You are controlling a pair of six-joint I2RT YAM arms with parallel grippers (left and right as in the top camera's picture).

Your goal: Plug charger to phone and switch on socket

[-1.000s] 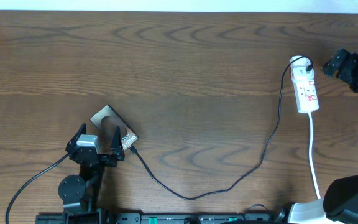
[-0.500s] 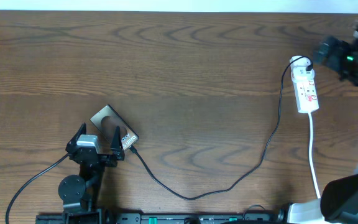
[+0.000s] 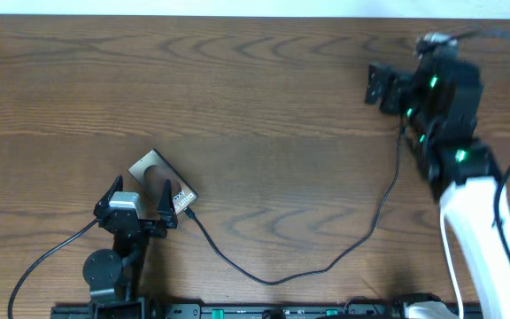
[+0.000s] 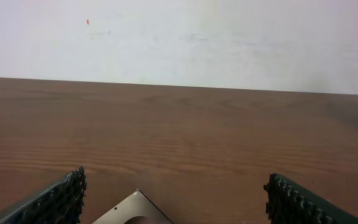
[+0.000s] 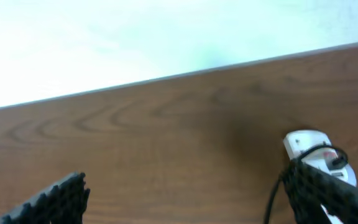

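Note:
The phone (image 3: 153,168) lies at the lower left of the table, brownish face up. Its corner shows in the left wrist view (image 4: 135,210). My left gripper (image 3: 140,197) is open and hangs well above the table near the phone, holding nothing; in its own view (image 4: 176,177) the jaws stand wide apart. The charger cable (image 3: 326,266) runs from the phone's lower right edge across to the right. I cannot tell whether its plug (image 3: 189,213) is seated. My right gripper (image 3: 373,86) is open and empty at the back right. The socket is hidden under the right arm overhead. Its white end (image 5: 306,146) shows beside the right finger (image 5: 334,193).
The black cable (image 5: 272,199) rises beside the strip's end in the right wrist view. The table's back edge (image 5: 185,74) meets a pale wall just beyond the right gripper (image 5: 185,180). The left arm's own black lead (image 3: 42,257) trails to the front left.
The right arm has swung in from the right edge to the left and now covers the power strip. The left gripper, the phone and the cable have not moved.

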